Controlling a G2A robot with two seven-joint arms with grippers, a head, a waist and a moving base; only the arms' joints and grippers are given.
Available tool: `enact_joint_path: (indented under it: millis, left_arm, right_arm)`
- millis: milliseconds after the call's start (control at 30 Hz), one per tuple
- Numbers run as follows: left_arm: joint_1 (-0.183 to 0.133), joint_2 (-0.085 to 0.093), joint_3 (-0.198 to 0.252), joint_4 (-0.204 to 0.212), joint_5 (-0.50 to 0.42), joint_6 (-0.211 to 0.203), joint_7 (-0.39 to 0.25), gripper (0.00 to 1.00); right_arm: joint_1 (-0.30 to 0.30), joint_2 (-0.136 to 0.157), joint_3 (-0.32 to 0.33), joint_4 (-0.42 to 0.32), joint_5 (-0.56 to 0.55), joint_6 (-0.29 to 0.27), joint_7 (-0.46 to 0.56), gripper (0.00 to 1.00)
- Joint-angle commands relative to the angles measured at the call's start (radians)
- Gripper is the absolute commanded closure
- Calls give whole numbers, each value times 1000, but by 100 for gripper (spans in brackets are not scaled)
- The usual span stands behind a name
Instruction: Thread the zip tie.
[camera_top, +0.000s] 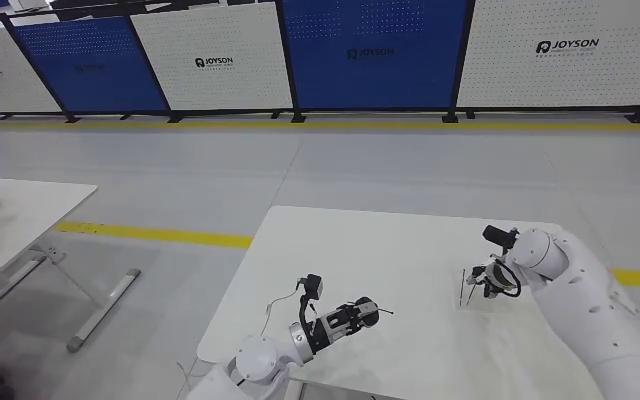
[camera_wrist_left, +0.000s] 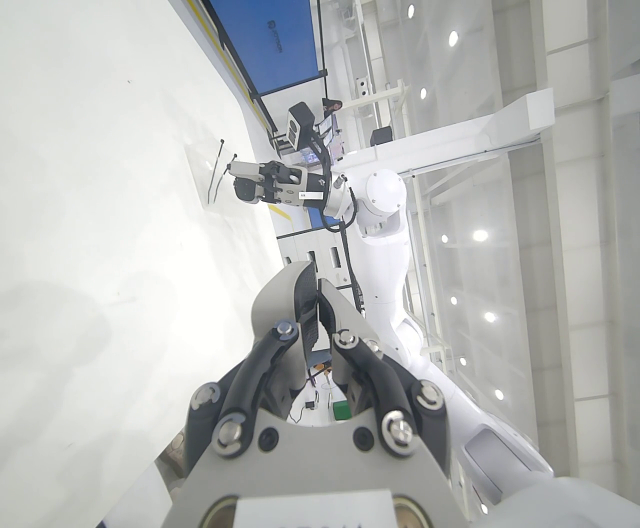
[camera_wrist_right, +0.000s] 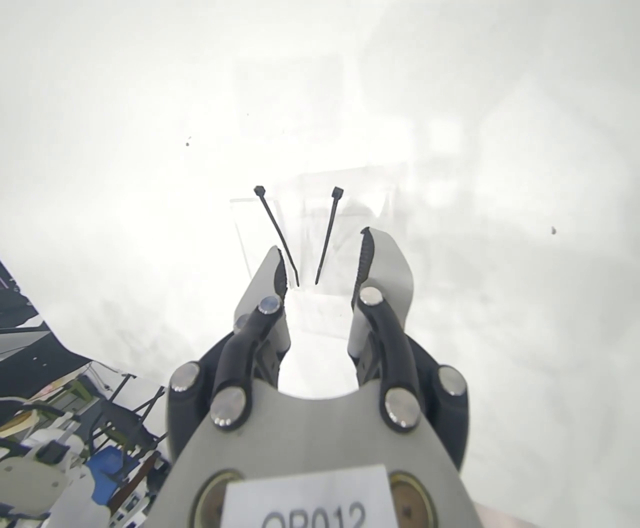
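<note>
The white table (camera_top: 400, 250) has a broad stretch of bare top between the two arms, and more open surface toward its far edge. The left gripper (camera_top: 368, 311) sits over the near left part of the top, not far in from the left edge. Its arm comes in low from the near side and the fingers point across the table toward the other arm. In the left wrist view its pads (camera_wrist_left: 306, 295) are pressed together. From above a thin black strand (camera_top: 385, 311) sticks out past the tip, so it seems to be clamped on a zip tie, though the wrist view does not show one between the pads. The right gripper (camera_wrist_right: 320, 240) is over the right half of the table, well in from the edges, its forearm bent in from the right side. Its jaws are spread wide with nothing between them, angled down at a clear sheet (camera_wrist_right: 370, 195). On that sheet one zip tie (camera_wrist_right: 278, 238) lies beside a second zip tie (camera_wrist_right: 327, 237). Their heads point away from the fingers, and their tails draw close together just ahead of the fingertips.
</note>
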Motion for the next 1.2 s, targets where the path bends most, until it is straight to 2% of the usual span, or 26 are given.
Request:
enact_joint_path:
  millis: [0, 433, 1167]
  left_arm:
    - [0, 0, 0, 0, 0, 0, 0, 100]
    - [0, 0, 0, 0, 0, 0, 0, 100]
    - [0, 0, 0, 0, 0, 0, 0, 100]
  right_arm:
    - [8, -9, -5, 20, -7, 0, 1, 73]
    - [52, -64, -30, 132, -27, 0, 7, 73]
    - [123, -127, -69, 290, -20, -10, 5, 75]
